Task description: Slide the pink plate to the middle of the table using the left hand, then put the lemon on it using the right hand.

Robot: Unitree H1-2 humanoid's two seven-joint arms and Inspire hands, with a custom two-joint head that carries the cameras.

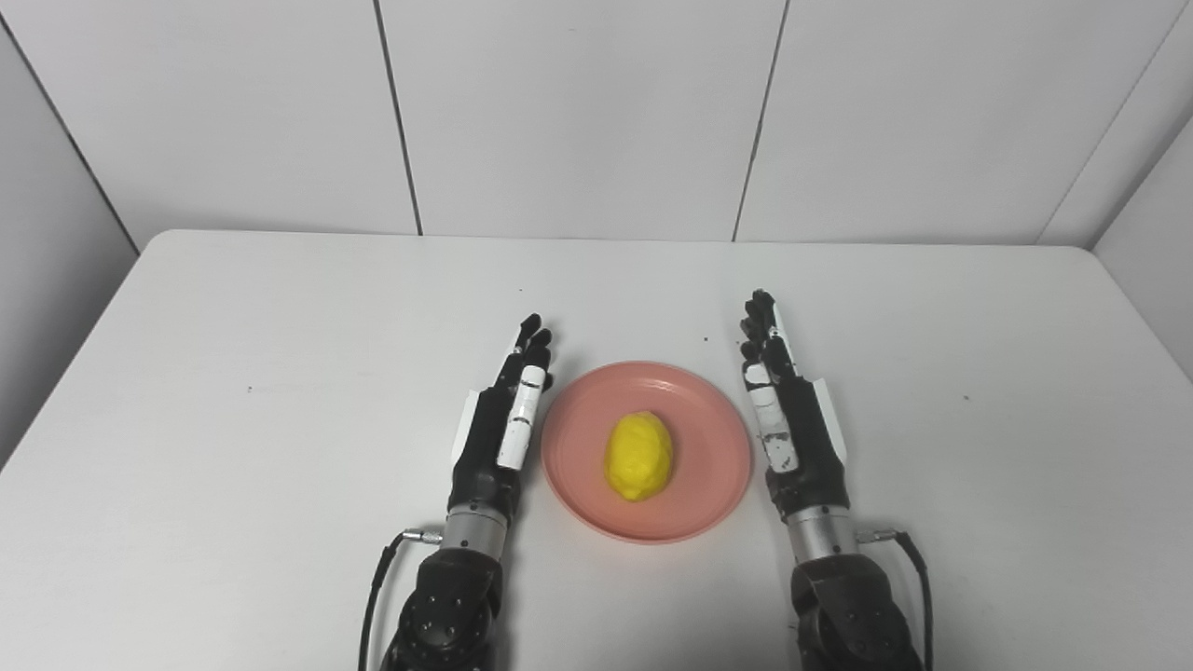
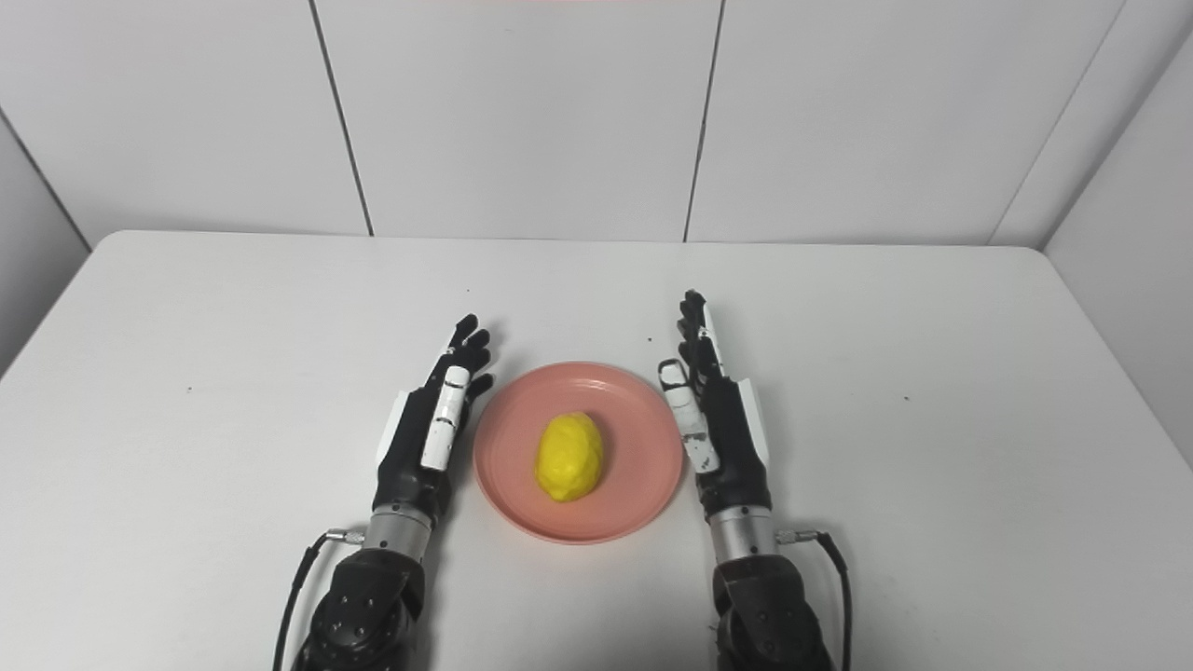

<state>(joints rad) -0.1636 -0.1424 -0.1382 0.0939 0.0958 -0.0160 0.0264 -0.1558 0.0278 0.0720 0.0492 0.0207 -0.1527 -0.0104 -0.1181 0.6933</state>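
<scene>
Both hands stand on edge and empty on the table, fingers stretched forward and held close together, palms turned inward toward each other.

From the left eye view, the left hand (image 1: 503, 419) rests just beside the left rim of the pink plate (image 1: 708, 438), its thumb side running along the rim; whether it touches the rim cannot be told. The right hand (image 1: 792, 410) rests just beside the plate's right rim in the same manner, reaching a little farther up the table than the left. The lemon (image 1: 637, 456) lies on the plate, slightly left of its centre, long axis pointing away from the robot, apart from both hands. The plate sits between the two hands, near the middle of the white table (image 1: 280, 373) from side to side and toward its near half.

From the right eye view, the layout reads the same: the left hand (image 2: 431, 424) by the plate's (image 2: 643, 457) left rim with a thin shadowed gap visible lower down, the right hand (image 2: 722, 419) close against the right rim, and the lemon (image 2: 569, 457) resting between them on the plate. Neither hand grips anything. White wall panels (image 2: 522, 112) stand behind the table (image 2: 932, 373).
</scene>
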